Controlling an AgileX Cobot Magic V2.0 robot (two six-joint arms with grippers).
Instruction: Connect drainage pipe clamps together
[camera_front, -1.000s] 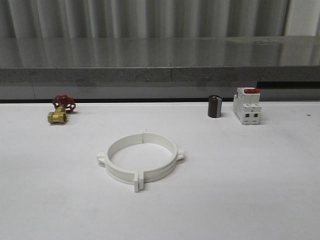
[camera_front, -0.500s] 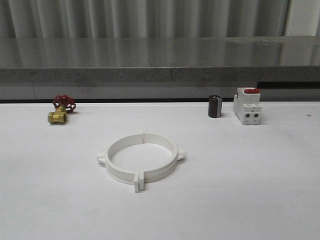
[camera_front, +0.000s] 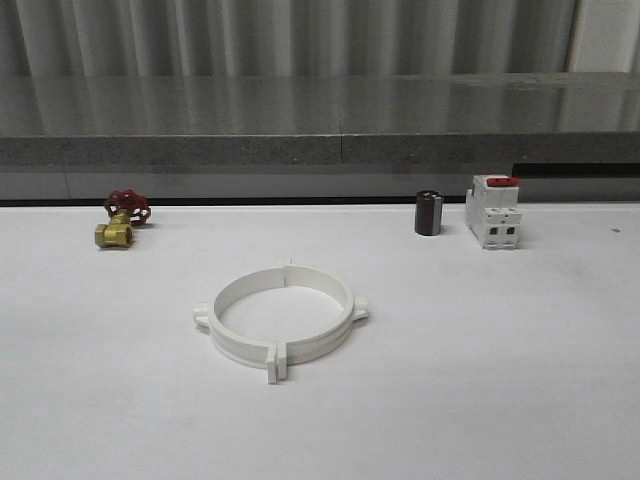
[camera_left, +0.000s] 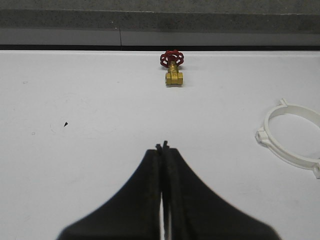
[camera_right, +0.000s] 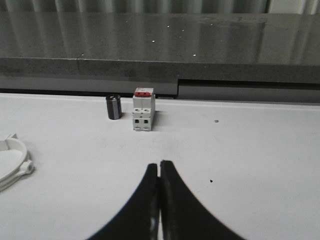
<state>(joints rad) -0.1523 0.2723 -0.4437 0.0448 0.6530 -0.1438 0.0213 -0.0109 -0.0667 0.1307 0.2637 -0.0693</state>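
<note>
The two drainage pipe clamps (camera_front: 282, 322) lie in the middle of the white surface (camera_front: 500, 380), already set edge to edge as one wide ring: their end tabs meet at the near side and at the far side, and an outer lug sticks out at the left and another at the right. Judging by this, the joining looks done or all but done; I cannot tell from these views whether the tabs are fully seated.

The left pincer (camera_left: 163, 146) is closed, its fingers pressed together with nothing between them, held above bare surface well to the left of the ring. The right pincer (camera_right: 159, 163) is likewise closed and empty, well to the right of it.

If a final press is still wanted, it would be best made squarely on the near tabs, with the far joint steadied so the ring does not slide or spring apart. Each pincer would have to open first.

Nothing stands in the way. A brass valve with a red handwheel (camera_front: 120, 222) sits far back on the left; a small dark cylinder (camera_front: 428, 213) and a white breaker with a red switch (camera_front: 494, 211) sit far back on the right, all well apart from the ring.
</note>
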